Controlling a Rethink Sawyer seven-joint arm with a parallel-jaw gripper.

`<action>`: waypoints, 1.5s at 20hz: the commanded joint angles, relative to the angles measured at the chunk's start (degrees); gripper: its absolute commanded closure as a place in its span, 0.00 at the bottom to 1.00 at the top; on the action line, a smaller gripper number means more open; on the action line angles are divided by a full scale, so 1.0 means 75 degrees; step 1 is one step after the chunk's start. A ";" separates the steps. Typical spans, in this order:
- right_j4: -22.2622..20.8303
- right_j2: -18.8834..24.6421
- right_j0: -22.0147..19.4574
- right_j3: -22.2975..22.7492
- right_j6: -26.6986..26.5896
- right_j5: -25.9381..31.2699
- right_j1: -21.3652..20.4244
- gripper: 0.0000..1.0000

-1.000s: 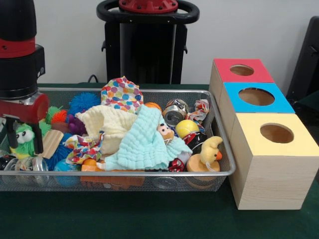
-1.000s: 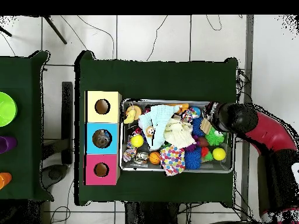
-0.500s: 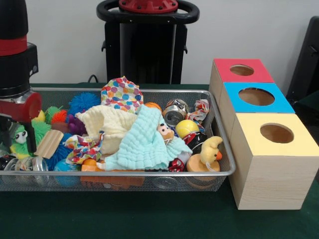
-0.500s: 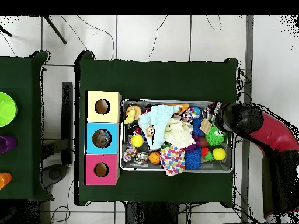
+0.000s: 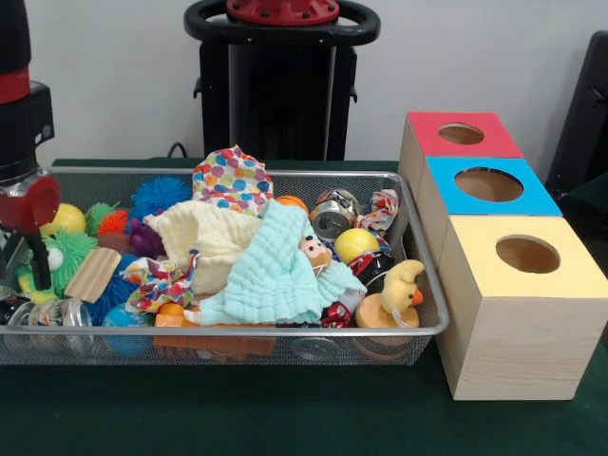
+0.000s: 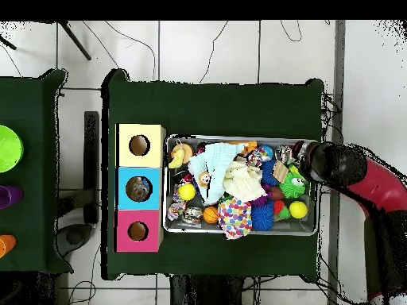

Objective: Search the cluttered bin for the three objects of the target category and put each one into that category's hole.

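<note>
Search step in hand; nothing appears picked. The hand (image 5: 21, 256) hangs at the end of the basket (image 5: 423, 285) farthest from the boxes, partly cut off by the picture edge. One dark finger (image 5: 38, 261) shows in front of the green fuzzy toy (image 5: 59, 258); the other is hardly visible, so I cannot tell whether the hand is open or closed, and I see nothing held in it.

The target category is not stated. Basket contents, placed relative to the pale blue cloth (image 5: 275, 275) in the middle:
- cream cloth (image 5: 204, 237) and dotted cloth (image 5: 231, 179) touching it, on the side away from the boxes
- crushed cans (image 5: 334, 214) and yellow ball (image 5: 355, 243) on the side toward the boxes
- yellow duck toy (image 5: 399, 290) at the corner nearest the yellow box (image 5: 518, 313)
- wooden block (image 5: 93, 274) and blue spiky ball (image 5: 160, 195) toward the hand's end

Blue box (image 5: 484, 190) and red box (image 5: 456, 138) stand in line with the yellow one, all just beside the basket on the table (image 5: 285, 418).

Judgement: the next move calls for choosing one reachable item. The cloths cover much of the pile and may need shifting aside.

Writing: none legible. Can labels are too small to read.
</note>
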 commanded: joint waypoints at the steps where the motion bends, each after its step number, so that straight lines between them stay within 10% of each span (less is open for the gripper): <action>1: -0.0920 0.0830 -0.0236 0.0276 -0.1749 0.0364 0.0357 0.00; 30: -0.1586 0.1323 -0.0649 0.0450 -0.1334 0.0090 0.0589 0.00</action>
